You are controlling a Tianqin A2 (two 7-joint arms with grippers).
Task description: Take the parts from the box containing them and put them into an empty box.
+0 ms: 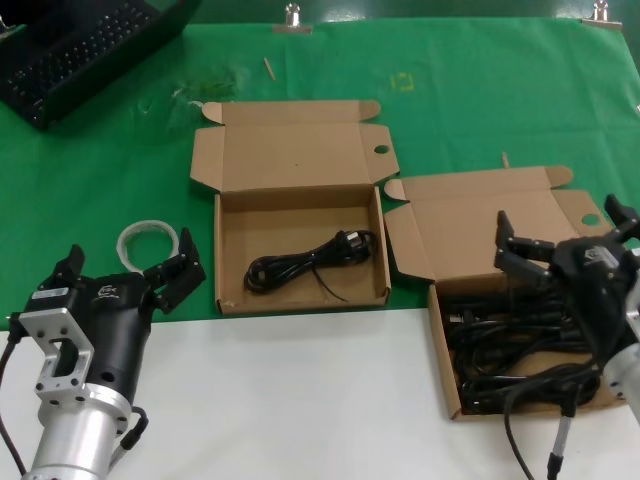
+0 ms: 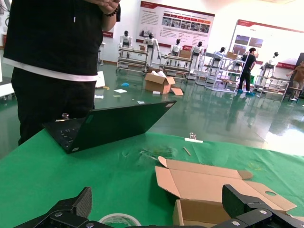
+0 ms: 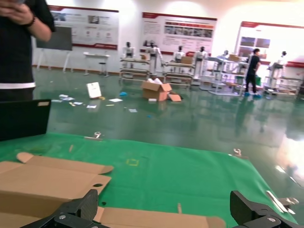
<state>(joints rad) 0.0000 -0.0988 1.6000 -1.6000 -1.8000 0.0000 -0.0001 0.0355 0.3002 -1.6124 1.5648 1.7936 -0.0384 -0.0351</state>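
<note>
Two boxes lie open side by side on the bench (image 1: 300,400). One box (image 1: 300,240) near the middle, with the neat lid, holds a single cord (image 1: 310,262); the full box (image 1: 520,350) on the right, with the creased lid, holds a tangled heap of cords (image 1: 520,355).

The right hand (image 1: 565,235) hangs over the full box with its fingers spread wide and nothing between them. The likely trouble is the tangle: the loops cross one another, so a grab may lift two cords at once, or a trailing plug may catch the box wall and drag the box along. The creased lid (image 1: 480,215) lies folded back behind its box and reaches toward the other box, so a carried cord could snag on it during the crossing.

The left hand (image 1: 125,270) waits near the bench's left edge, open and empty, just beside a white ring (image 1: 145,240); that ring is no part of the job. A laptop (image 1: 70,50) sits at the far left corner, well apart.
</note>
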